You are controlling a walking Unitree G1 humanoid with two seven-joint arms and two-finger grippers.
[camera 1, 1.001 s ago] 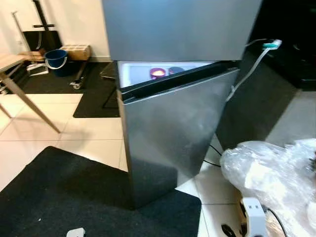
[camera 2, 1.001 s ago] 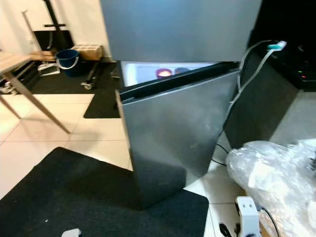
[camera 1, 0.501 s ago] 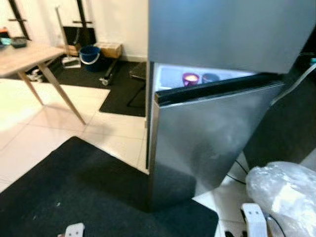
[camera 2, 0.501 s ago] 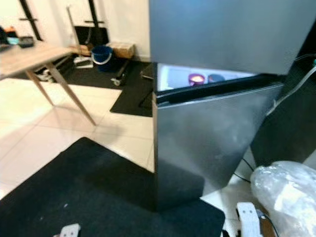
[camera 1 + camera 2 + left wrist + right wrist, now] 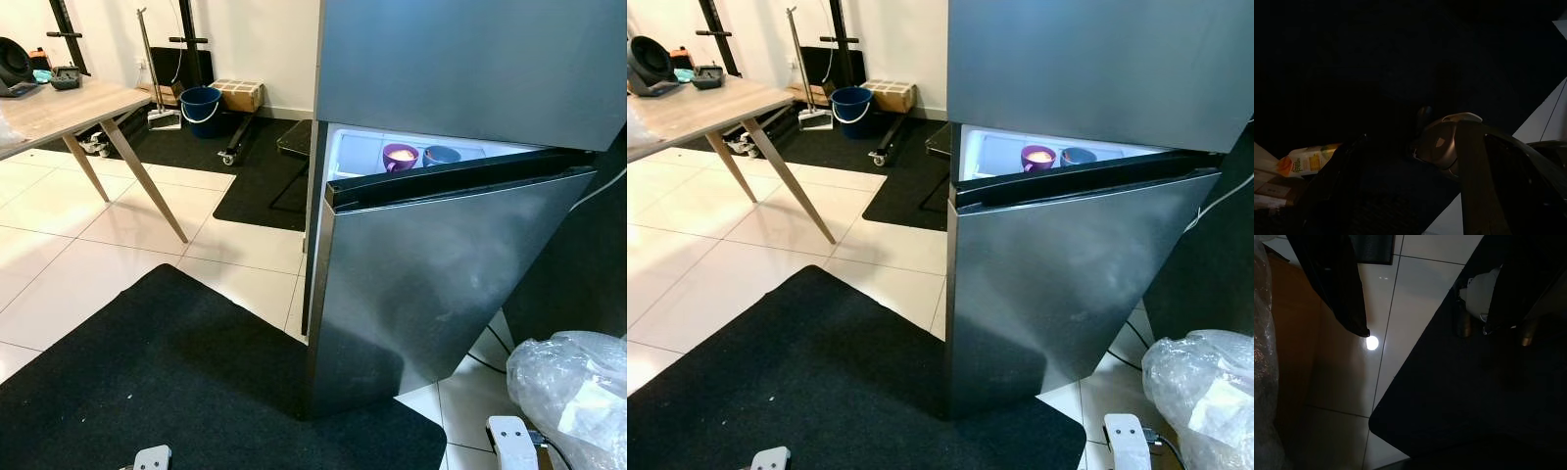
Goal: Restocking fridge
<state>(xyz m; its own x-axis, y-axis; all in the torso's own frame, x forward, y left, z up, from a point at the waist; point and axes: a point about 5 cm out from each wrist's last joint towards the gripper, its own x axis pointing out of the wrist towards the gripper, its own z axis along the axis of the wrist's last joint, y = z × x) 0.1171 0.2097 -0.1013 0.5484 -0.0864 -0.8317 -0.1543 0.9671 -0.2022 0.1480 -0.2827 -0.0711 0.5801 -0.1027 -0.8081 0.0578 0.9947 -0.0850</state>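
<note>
Fridge stands ahead w/ lower door ajar; door likely stiff, heavy, slick steel, so grip free edge at top corner; right claw spread, empty; left claw state: cannot tell.

Head eyes downward at fridge

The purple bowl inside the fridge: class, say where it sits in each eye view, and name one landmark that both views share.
Left eye view: the purple bowl sits above the centre, just over the open fridge door's top edge.
Right eye view: the same place, beside the blue bowl.
Shared landmark: the blue bucket on the floor by the far wall.
</note>
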